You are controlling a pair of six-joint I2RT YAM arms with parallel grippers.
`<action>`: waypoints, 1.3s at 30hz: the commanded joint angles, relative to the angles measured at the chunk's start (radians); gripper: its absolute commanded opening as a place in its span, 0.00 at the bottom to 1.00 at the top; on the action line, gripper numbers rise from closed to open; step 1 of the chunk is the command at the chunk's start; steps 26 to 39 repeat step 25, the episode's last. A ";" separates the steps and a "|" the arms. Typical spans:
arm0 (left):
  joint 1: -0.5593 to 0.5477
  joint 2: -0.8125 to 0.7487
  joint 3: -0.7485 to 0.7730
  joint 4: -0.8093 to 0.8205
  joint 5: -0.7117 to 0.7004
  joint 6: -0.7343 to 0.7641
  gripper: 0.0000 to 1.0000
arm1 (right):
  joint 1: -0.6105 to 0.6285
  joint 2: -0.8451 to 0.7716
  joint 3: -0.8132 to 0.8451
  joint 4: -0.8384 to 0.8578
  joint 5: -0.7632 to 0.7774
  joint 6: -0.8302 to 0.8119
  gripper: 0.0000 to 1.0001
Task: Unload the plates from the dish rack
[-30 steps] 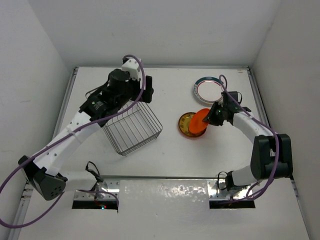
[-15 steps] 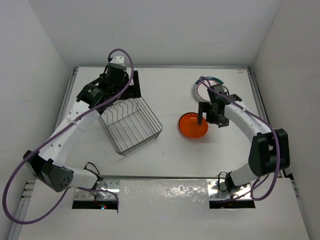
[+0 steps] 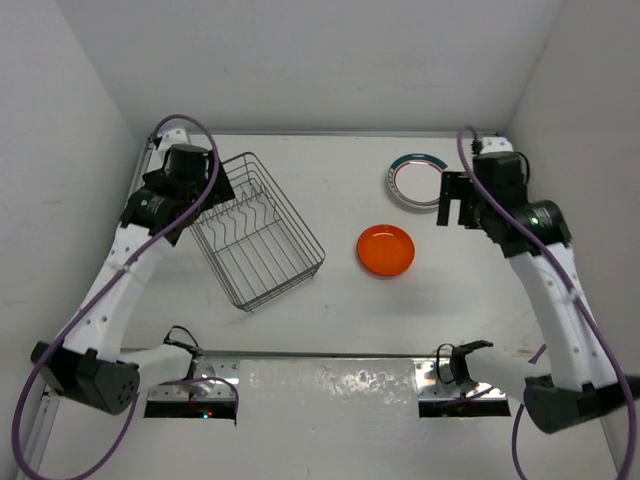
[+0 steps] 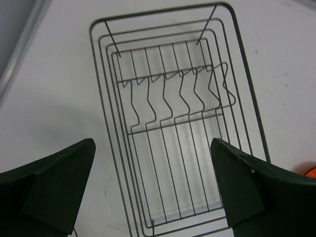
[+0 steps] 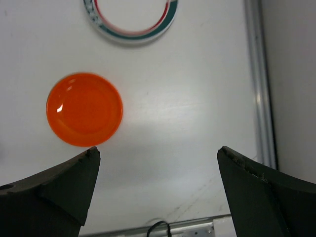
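The dish rack (image 3: 265, 255), a dark wire basket, stands left of centre with nothing between its tines (image 4: 173, 118). An orange plate (image 3: 386, 249) lies flat on the table to its right (image 5: 84, 109). A white plate (image 3: 415, 180) with a teal-and-red rim lies behind it (image 5: 131, 17). My left gripper (image 3: 212, 186) hovers open above the rack's far left end (image 4: 153, 144), holding nothing. My right gripper (image 3: 455, 204) hangs open and empty, right of both plates and high over bare table (image 5: 159, 150).
White walls close in the table on the left, back and right. A metal rail (image 5: 259, 84) runs along the right edge. Both arm bases and cables (image 3: 455, 365) sit at the near edge.
My right gripper set the orange plate down on the one lying there, opened, and drew back up and right. My left arm pulled back left, off the rack's far corner.
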 commanded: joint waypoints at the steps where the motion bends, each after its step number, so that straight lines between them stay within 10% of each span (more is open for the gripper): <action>1: 0.003 -0.129 -0.053 0.041 -0.124 -0.006 1.00 | -0.002 -0.109 0.066 -0.088 0.143 -0.069 0.99; 12: 0.002 -0.283 -0.186 -0.038 -0.227 -0.069 1.00 | -0.001 -0.371 -0.028 -0.132 0.177 -0.077 0.99; 39: 0.002 -0.306 -0.207 -0.045 -0.279 -0.066 1.00 | -0.001 -0.388 -0.040 -0.135 0.173 -0.069 0.99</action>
